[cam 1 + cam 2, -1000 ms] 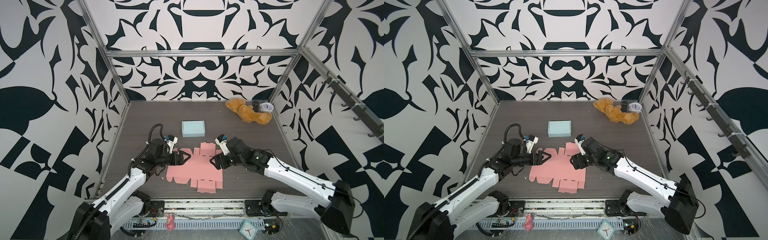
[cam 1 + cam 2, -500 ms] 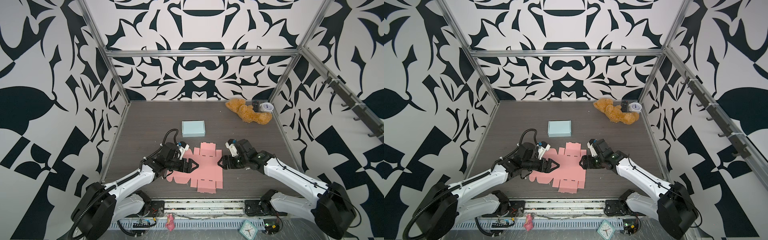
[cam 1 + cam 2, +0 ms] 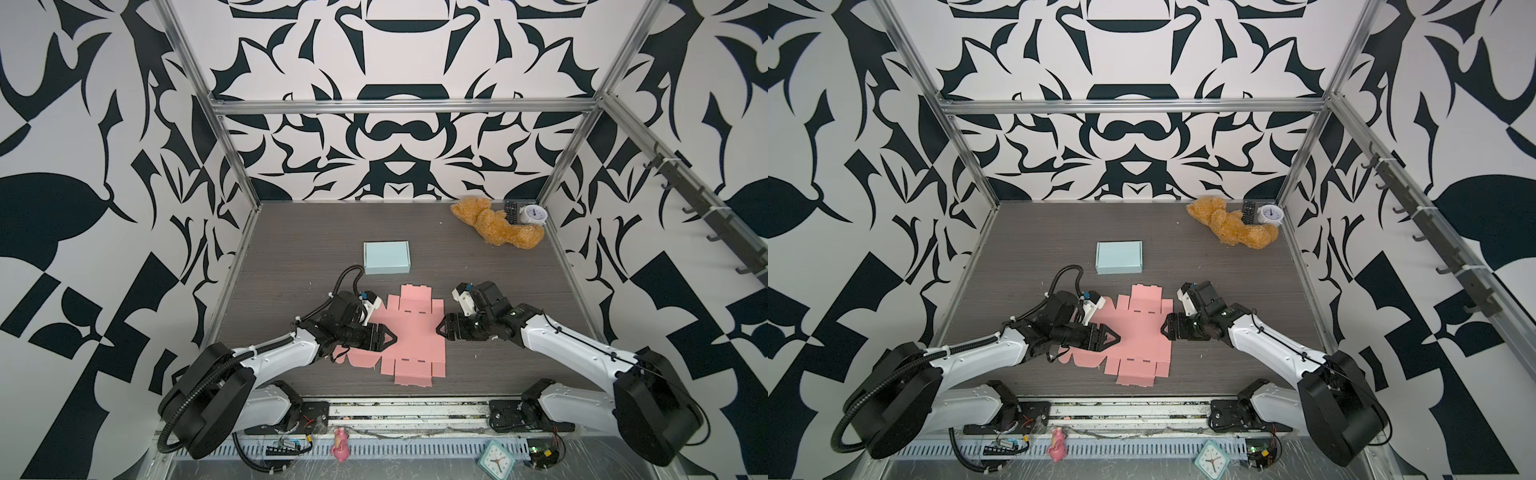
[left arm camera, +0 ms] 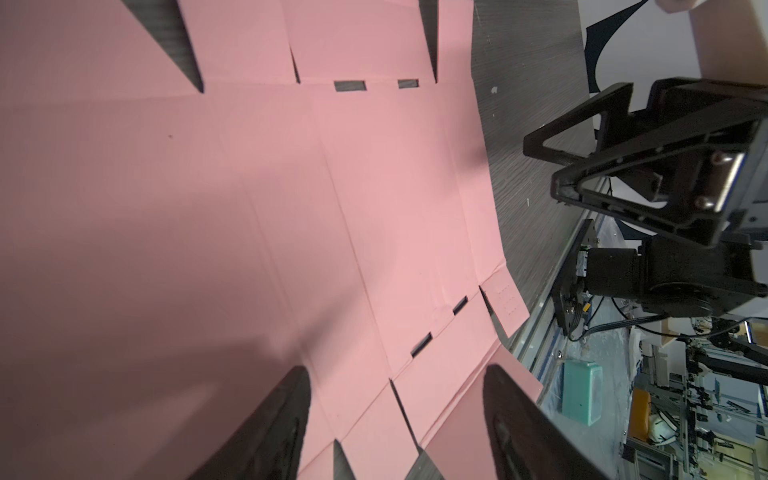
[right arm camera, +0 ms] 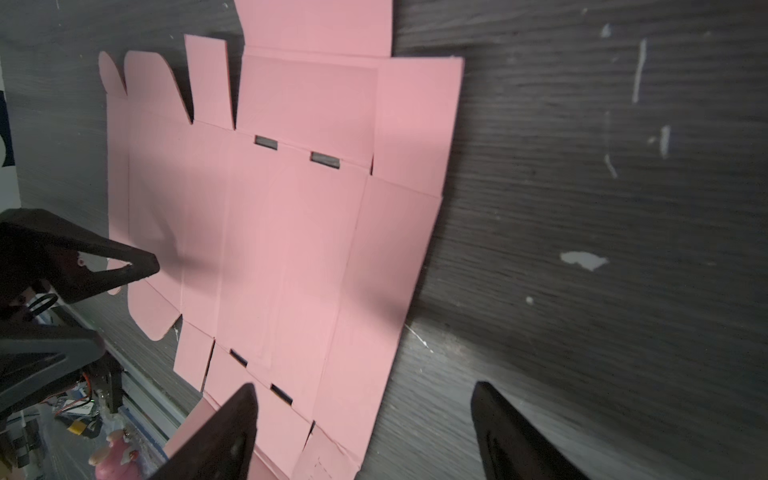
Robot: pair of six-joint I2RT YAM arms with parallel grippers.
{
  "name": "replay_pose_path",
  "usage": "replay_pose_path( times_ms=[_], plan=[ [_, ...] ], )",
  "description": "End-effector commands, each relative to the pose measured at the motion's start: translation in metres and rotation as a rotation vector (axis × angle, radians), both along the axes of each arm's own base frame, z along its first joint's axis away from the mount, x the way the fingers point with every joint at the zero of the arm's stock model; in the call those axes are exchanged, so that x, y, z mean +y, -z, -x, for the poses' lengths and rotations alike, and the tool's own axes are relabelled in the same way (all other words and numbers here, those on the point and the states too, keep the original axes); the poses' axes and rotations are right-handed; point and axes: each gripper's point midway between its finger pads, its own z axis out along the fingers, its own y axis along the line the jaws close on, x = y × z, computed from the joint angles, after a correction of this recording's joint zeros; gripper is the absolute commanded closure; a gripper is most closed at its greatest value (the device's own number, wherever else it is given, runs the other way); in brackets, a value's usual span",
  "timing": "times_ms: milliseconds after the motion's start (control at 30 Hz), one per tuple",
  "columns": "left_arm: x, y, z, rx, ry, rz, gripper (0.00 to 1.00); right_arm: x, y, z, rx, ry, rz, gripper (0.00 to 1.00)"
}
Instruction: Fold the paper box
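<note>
The paper box is a flat pink die-cut sheet (image 3: 415, 332) (image 3: 1142, 328) lying unfolded on the dark wood-grain table, with flaps and slots along its edges. My left gripper (image 3: 390, 337) (image 3: 1115, 337) hovers low over the sheet's left half. Its jaws stand open in the left wrist view (image 4: 397, 370), with only pink card (image 4: 291, 208) showing between them. My right gripper (image 3: 440, 332) (image 3: 1165, 330) sits at the sheet's right edge. It is open (image 5: 363, 386) and straddles that edge, one finger over pink card (image 5: 291, 228) and one over bare table.
A folded light-blue box (image 3: 386, 257) lies behind the sheet. A brown teddy bear (image 3: 496, 226), a remote (image 3: 511, 210) and a white alarm clock (image 3: 533, 214) sit in the back right corner. The metal rail at the table's front carries a pink toy (image 3: 340, 444) and a teal clock (image 3: 496, 457).
My left gripper has slid right and towards the front, further over the pink sheet, and its jaws have narrowed somewhat. My right gripper has drawn back a little to the sheet's right edge.
</note>
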Motion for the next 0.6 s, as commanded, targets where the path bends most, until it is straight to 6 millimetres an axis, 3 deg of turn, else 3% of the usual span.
replay_pose_path(
  times_ms=[0, 300, 567],
  plan=[
    [-0.001, 0.011, 0.001, 0.017, -0.004, -0.006, 0.34, 0.005, 0.004, -0.003, 0.009, 0.014, -0.040, 0.18],
    [0.000, 0.029, 0.003, 0.053, -0.020, -0.023, 0.39, 0.011, 0.013, -0.003, 0.033, 0.006, -0.075, 0.28],
    [0.001, 0.034, 0.004, 0.063, -0.029, -0.028, 0.40, 0.017, 0.016, -0.001, 0.053, 0.005, -0.115, 0.36]
  ],
)
